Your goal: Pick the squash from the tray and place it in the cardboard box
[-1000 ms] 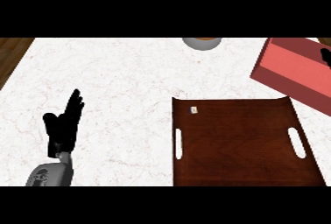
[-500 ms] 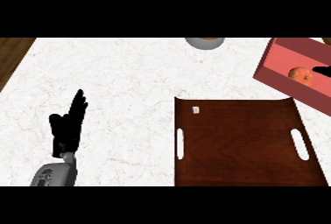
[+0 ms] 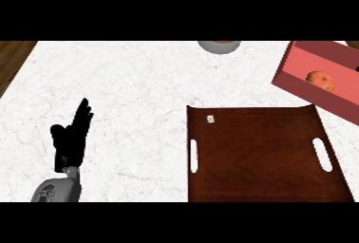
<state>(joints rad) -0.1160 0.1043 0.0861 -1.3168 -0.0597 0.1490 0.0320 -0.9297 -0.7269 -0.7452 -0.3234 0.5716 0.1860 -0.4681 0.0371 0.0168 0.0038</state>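
Where the left hand rests at the lower left of the bench, fingers straight, close together and pointing up the view, thumb set off to the left, holding nothing. Only a small dark tip of the right hand in view, at the far right edge. Well apart from those fingers, far across to the upper right: squash, lying inside the cardboard box, clear of the tray. Orange, rounded, only partly showing above the box's near wall; long axis and pointing direction impossible to tell. Box pinkish-red, tilted on the bench, its right part cut off by the view's edge. Between hand and box: dark brown tray with a slot handle on each long side and a small white label near its upper left corner, nothing else lying on it. At the top edge, a grey bowl with something orange inside, near the box but not touching. Bare white marbled bench between hand and tray.
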